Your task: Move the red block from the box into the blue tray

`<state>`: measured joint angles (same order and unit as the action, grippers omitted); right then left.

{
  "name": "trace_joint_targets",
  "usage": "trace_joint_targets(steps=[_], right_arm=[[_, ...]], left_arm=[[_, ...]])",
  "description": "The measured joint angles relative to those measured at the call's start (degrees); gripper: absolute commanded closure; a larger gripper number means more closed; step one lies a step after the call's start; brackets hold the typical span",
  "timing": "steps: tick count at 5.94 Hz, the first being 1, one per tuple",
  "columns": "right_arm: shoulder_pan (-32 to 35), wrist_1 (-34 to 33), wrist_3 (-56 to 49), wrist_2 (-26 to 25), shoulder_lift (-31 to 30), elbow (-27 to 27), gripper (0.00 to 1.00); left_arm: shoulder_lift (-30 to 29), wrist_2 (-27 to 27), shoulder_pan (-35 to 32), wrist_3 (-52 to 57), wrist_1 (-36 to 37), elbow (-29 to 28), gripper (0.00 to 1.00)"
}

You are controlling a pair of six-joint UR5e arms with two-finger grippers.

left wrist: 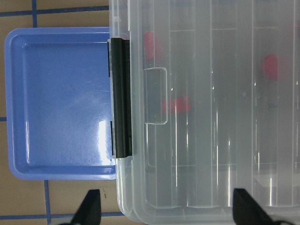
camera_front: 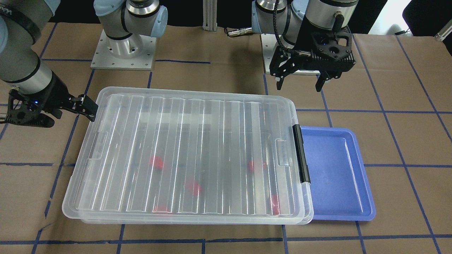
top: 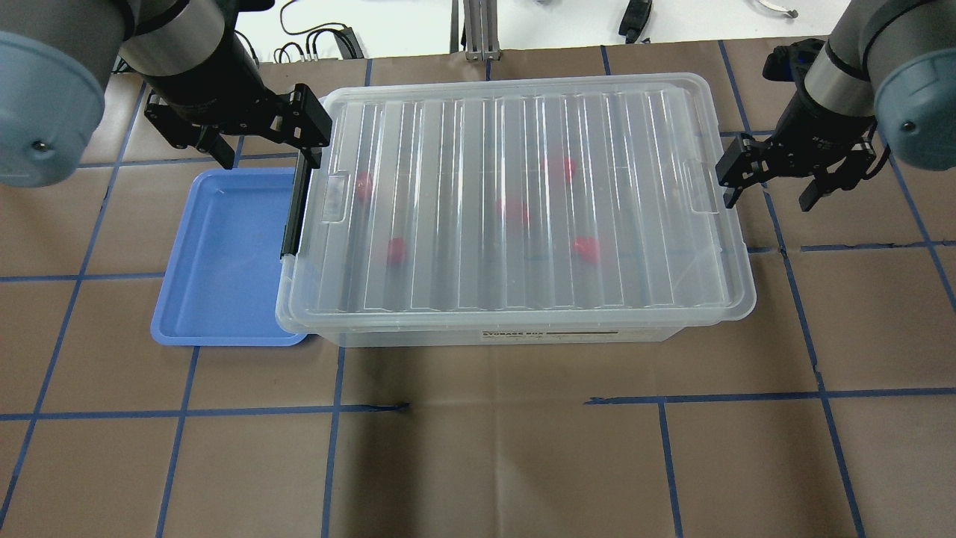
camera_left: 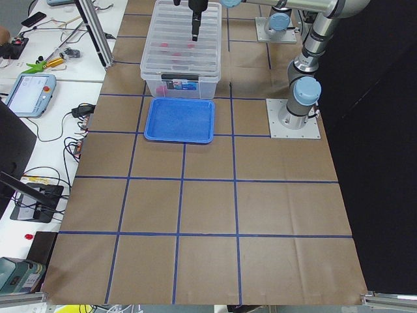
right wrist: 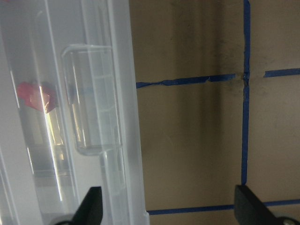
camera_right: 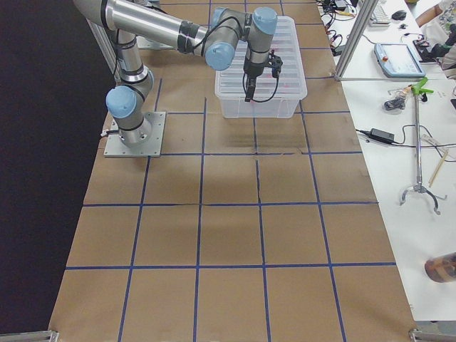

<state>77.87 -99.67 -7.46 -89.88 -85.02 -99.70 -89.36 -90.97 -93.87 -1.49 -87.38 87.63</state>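
While both jaws gape empty, a lopsided lid (top: 515, 202) lift could drag the box (top: 418, 338) onto the blue tray (top: 224, 254).

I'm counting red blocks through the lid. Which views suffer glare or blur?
Front-facing view: glare streaks on the ribbed lid smear the red blocks into blobs. Overhead view: milder glare, five soft red shapes. Left wrist view: crispest block edges, glare patch on the blue tray. Right wrist view: bright streak crosses one block.
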Motion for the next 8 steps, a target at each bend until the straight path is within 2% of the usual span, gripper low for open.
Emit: trace_joint_targets(steps=[2,4,6,8], right_arm=[[0.0,-6.1,-0.44,-0.23,1.5,-2.58,0.0],[-0.05,-7.62,-3.29,-0.31,2.76,-2.84,0.0],[-0.99,-9.47,-5.81,-2.66,3.35,-2.71,0.0],[-5.4,-10.54,-11.24,-3.56,3.44,-2.77,0.0]], left_arm=[[0.0,0.0,0.0,0.0,-0.06,0.0,0.01],[-0.02,0.0,0.0,0.0,-0.07,0.0,0.01],[-0.02,0.0,0.0,0.0,-0.07,0.03,0.01],[-0.02,-0.04,0.0,0.0,-0.07,0.06,0.01]])
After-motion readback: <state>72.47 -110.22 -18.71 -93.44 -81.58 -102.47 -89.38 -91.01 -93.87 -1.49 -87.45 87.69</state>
